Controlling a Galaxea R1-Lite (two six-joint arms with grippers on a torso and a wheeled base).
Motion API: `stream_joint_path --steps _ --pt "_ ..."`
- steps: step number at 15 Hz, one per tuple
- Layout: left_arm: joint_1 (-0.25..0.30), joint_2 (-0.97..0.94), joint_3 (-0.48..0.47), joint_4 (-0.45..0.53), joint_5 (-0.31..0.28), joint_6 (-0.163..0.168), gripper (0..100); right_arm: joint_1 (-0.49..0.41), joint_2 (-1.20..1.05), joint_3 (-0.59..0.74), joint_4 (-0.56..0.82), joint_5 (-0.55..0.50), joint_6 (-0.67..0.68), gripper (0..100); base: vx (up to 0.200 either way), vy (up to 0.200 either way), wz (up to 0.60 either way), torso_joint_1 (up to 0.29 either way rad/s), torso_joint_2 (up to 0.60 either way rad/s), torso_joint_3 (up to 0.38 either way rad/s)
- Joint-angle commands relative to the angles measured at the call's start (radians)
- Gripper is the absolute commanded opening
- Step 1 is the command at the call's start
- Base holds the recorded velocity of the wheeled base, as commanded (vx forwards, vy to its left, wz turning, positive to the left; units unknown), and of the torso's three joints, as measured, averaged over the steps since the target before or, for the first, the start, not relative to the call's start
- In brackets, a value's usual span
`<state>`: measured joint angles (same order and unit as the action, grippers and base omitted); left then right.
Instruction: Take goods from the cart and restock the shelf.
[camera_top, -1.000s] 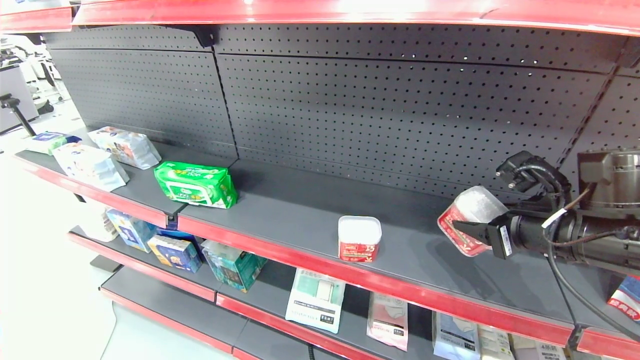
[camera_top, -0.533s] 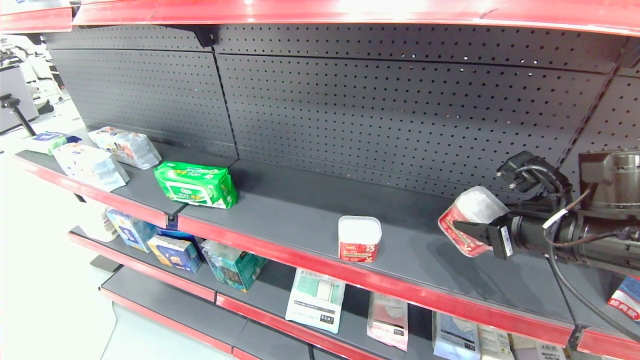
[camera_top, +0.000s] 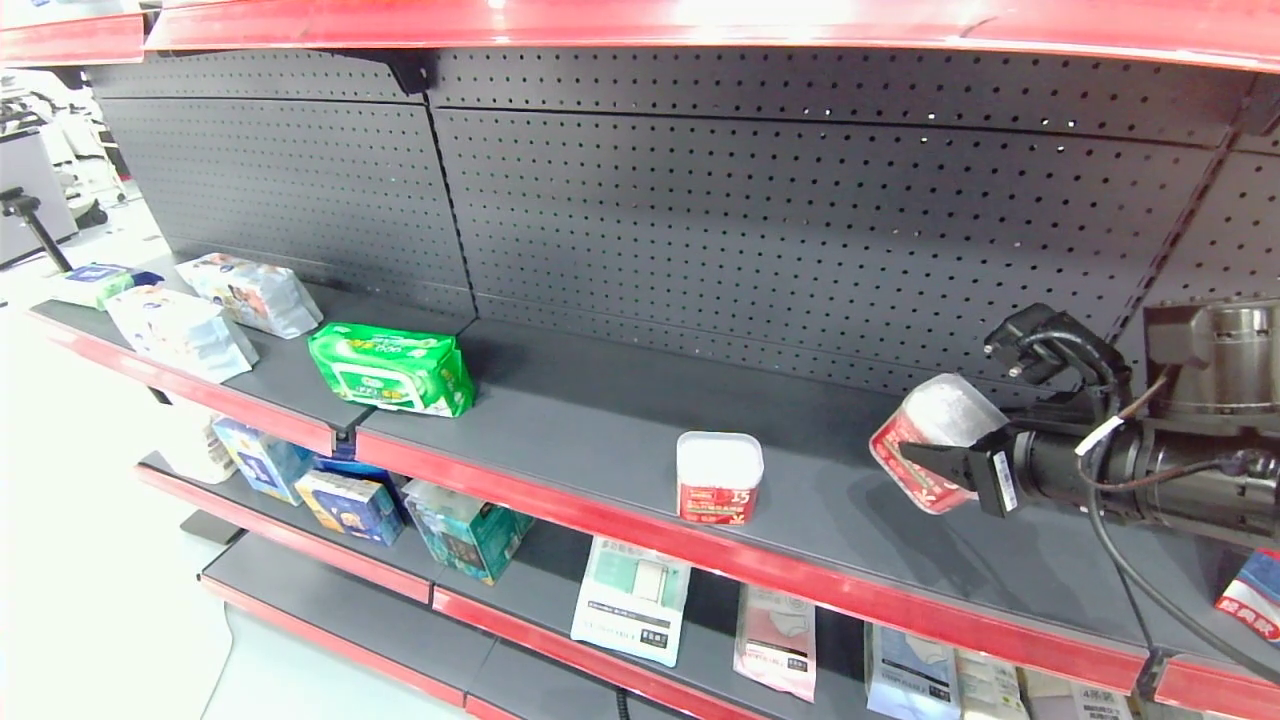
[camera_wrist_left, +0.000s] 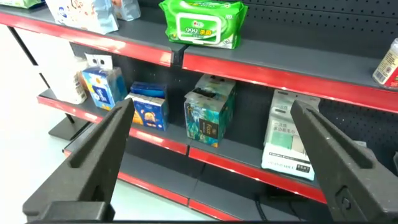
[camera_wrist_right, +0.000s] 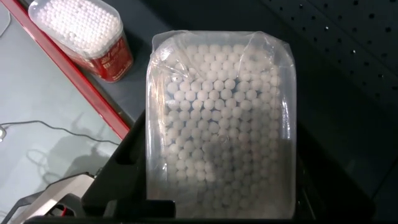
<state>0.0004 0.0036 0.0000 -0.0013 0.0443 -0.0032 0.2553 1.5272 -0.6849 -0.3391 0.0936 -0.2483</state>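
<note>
my right arm has hardly moved, keeping the tub of cotton swabs (camera_top: 942, 412) with it. my right gripper (camera_top: 938, 450) is clamped on that tub, one jaw on each side, and holds it tilted in the air over the right part of the middle shelf (camera_top: 600, 410). a second tub (camera_top: 718, 476) stands upright near the shelf's red front edge, left of mine and apart from it. farther left lies a green pack of wipes (camera_top: 392, 366). my left gripper (camera_wrist_left: 211, 109) hangs before the lower shelves (camera_wrist_left: 249, 165), jaws wide apart, holding nothing.
</note>
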Motion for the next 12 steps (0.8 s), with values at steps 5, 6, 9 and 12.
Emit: stream_joint_path --steps 5,6,9,12 --pt "0.001 -0.001 0.000 0.000 0.000 0.000 100 -0.004 0.113 -0.048 -0.023 0.044 -0.002 0 0.000 0.000 0.00 0.000 0.00 0.000" --pt "0.000 -0.001 0.000 0.000 0.000 0.000 100 -0.008 0.151 -0.062 -0.055 0.057 -0.006 0 0.000 0.000 0.00 0.000 0.00 0.000" --pt "0.000 -0.001 0.000 0.000 0.000 0.000 100 -0.013 0.272 -0.114 -0.121 0.074 -0.014 0 0.000 0.000 0.00 0.000 0.00 0.000" --pt "0.000 -0.001 0.000 0.000 0.000 0.000 100 -0.018 0.347 -0.170 -0.123 0.100 -0.065 0 0.000 0.000 0.00 0.000 0.00 0.000"
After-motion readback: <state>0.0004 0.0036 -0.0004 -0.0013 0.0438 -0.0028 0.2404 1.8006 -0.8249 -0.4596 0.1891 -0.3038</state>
